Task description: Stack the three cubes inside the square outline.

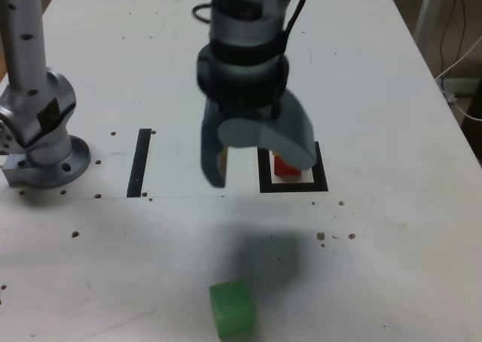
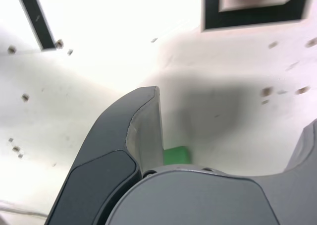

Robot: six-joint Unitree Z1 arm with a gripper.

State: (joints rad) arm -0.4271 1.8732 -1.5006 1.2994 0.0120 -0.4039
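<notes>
Red cube inside square outline — green cube well apart, nearer the camera.

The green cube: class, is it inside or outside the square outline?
Outside. The green cube sits alone on the bare table, near the exterior view's bottom edge, well apart from the square outline.

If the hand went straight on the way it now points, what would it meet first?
Probably bare table between the square outline and the green cube. The open hand points down, empty; depth is unclear, so it might clip the cube.
</notes>
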